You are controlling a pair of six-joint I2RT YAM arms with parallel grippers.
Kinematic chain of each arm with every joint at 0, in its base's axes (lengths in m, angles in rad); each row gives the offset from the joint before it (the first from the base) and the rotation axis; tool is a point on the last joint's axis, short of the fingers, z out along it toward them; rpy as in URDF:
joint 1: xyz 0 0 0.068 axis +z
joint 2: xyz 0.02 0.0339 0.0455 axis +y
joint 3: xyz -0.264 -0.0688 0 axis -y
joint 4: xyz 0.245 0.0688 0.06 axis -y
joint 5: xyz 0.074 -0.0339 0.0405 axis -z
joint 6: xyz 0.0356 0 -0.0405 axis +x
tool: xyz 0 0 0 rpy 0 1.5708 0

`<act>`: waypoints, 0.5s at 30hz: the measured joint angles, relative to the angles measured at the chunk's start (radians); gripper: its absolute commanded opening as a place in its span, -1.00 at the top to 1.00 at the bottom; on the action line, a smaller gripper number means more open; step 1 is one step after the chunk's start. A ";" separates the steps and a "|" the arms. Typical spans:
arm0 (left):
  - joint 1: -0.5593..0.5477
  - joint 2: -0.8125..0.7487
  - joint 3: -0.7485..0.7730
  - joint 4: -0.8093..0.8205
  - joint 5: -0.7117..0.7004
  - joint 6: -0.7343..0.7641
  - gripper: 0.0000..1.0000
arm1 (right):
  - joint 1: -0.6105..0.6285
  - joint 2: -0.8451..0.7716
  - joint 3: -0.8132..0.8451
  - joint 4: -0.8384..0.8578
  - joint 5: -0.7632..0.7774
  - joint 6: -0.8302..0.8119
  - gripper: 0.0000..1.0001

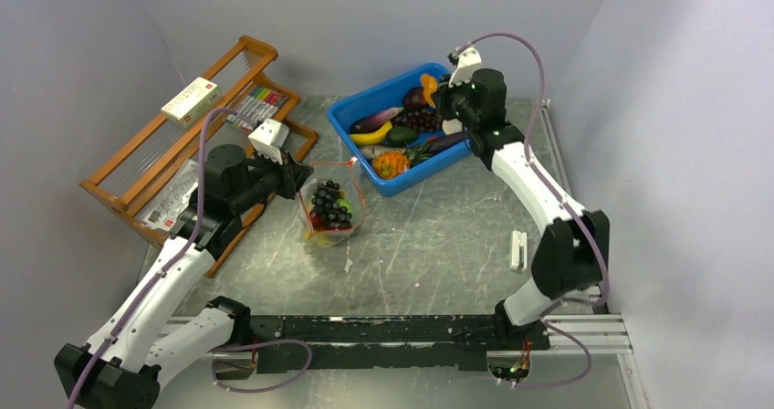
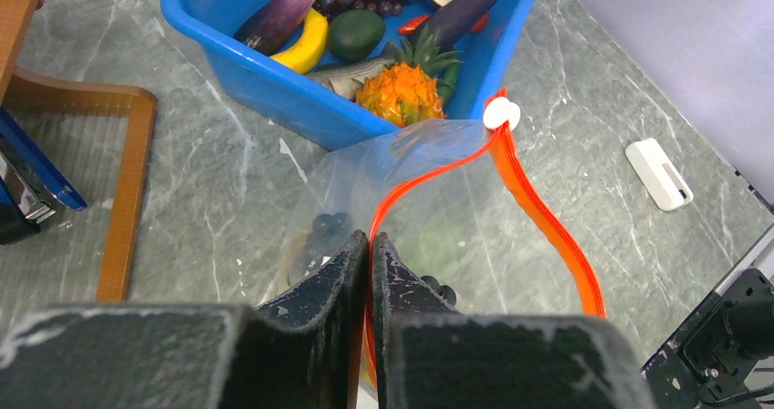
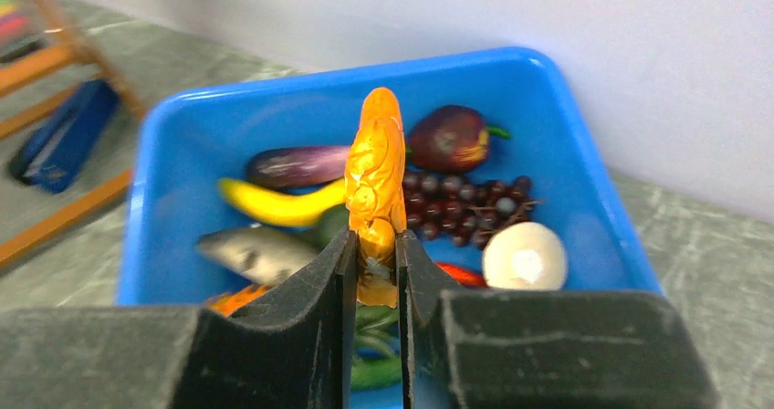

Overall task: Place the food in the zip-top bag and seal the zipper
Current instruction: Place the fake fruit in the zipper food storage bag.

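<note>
So the right gripper is clamped on a bumpy orange piece that sticks straight up out of the jaws. Just below and ahead of it is the bin with the rest of the food: banana, grapes and so on.

Well off to its left, the left gripper is pinched tight on the zipper, holding the bag mouth-up. The mouth gapes away from those fingers, with the white slider at the far end. Inside there's a grape cluster plus red and green bits.

My take: the step in hand is carrying the orange piece over and dropping it in. Lift it clear of the bin wall first, come in above the widest part of the zipper loop, and let go low so it doesn't bounce off the floppy rim. Left should just hold; any tug would probably narrow the mouth.
</note>
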 measured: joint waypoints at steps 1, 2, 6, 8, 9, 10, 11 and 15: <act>0.000 0.000 0.000 0.000 0.000 0.000 0.86 | 0.010 -0.032 -0.025 0.005 -0.010 0.003 0.84; 0.000 0.000 0.000 0.000 0.000 0.000 0.86 | 0.021 -0.069 -0.055 0.011 -0.025 0.006 0.84; 0.000 0.000 0.000 0.000 0.001 0.000 0.86 | 0.033 -0.199 -0.152 0.046 -0.093 0.006 0.84; 0.000 0.000 0.000 0.000 0.002 0.000 0.86 | 0.033 -0.246 -0.182 0.063 -0.132 0.003 0.84; 0.000 0.000 0.000 0.000 0.002 0.000 0.86 | 0.033 -0.264 -0.193 0.069 -0.155 0.003 0.84; 0.000 -0.001 0.000 0.000 0.002 0.000 0.86 | 0.033 -0.276 -0.201 0.075 -0.174 0.004 0.84; 0.000 -0.002 0.000 0.000 0.002 0.000 0.86 | 0.034 -0.296 -0.219 0.092 -0.211 0.005 0.84; 0.000 -0.002 0.000 0.000 0.002 0.000 0.86 | 0.061 -0.349 -0.284 0.125 -0.282 -0.007 0.83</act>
